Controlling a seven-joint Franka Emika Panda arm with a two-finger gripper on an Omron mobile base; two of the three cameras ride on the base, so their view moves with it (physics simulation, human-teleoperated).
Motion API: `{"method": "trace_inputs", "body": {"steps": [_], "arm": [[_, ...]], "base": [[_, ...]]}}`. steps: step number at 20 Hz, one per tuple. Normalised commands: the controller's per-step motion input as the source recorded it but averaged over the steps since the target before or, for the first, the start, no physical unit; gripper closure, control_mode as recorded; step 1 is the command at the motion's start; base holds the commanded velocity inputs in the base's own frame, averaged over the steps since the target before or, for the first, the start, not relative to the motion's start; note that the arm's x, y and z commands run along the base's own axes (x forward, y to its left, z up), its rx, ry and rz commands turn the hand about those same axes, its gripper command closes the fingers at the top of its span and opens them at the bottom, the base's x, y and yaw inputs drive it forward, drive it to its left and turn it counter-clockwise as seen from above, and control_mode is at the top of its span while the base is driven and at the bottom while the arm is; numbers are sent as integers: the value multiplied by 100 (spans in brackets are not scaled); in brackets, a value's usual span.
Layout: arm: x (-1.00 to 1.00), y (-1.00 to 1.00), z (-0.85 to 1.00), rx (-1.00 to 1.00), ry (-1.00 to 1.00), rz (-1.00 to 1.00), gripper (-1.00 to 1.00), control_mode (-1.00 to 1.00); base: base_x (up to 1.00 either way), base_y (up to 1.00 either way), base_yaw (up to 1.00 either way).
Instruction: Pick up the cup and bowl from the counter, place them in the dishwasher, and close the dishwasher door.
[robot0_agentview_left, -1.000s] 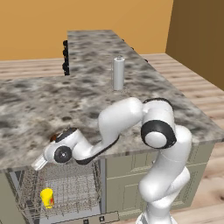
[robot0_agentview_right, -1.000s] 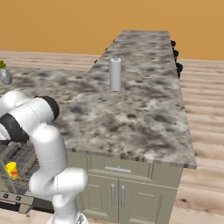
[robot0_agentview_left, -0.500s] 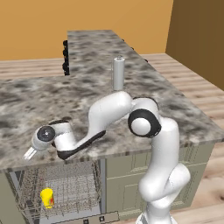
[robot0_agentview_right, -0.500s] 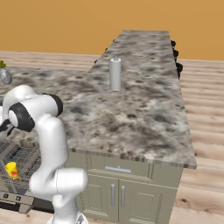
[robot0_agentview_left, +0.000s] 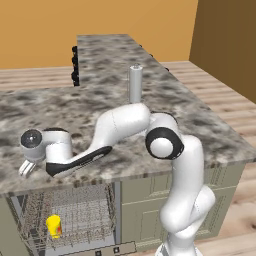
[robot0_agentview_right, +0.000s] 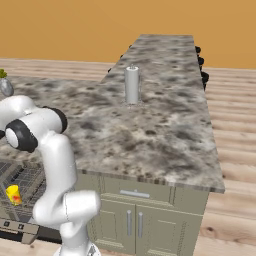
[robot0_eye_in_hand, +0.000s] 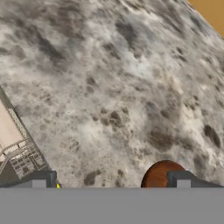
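The yellow cup (robot0_agentview_left: 53, 226) (robot0_agentview_right: 13, 194) stands in the wire rack of the open dishwasher (robot0_agentview_left: 75, 215) (robot0_agentview_right: 20, 180) under the counter (robot0_agentview_left: 95, 107) (robot0_agentview_right: 150, 130). My arm reaches far left, and the gripper (robot0_agentview_left: 27, 168) hangs at the counter's front left edge. In the hand view the gripper (robot0_eye_in_hand: 109, 181) is open, its fingertips (robot0_eye_in_hand: 39, 179) wide apart with nothing between them. The reddish-brown bowl (robot0_eye_in_hand: 159, 174) sits on the granite (robot0_eye_in_hand: 109, 87), partly hidden behind the right fingertip. The arm hides the bowl in the base views.
A tall grey capped cylinder (robot0_agentview_left: 135, 82) (robot0_agentview_right: 131, 85) stands mid-counter. Black knobs (robot0_agentview_left: 75, 65) line the far wing's side. A grey object with green (robot0_agentview_right: 5, 86) sits at the far left. Olive cabinets (robot0_agentview_right: 135, 220) run below, and wood floor lies to the right.
The arm has swung left and up, from in front of the dishwasher rack to the counter's front left edge. The gripper stayed open. The cup has not moved.
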Motion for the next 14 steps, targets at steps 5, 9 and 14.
{"method": "trace_inputs", "body": {"steps": [5,9,14], "arm": [[0,-60,-44,10,0,0,-100,-100],[0,-58,-47,14,0,0,-100,-100],[10,-33,-4,11,0,0,-100,-100]], "base": [[0,0,0],[0,0,0],[0,0,0]]}}
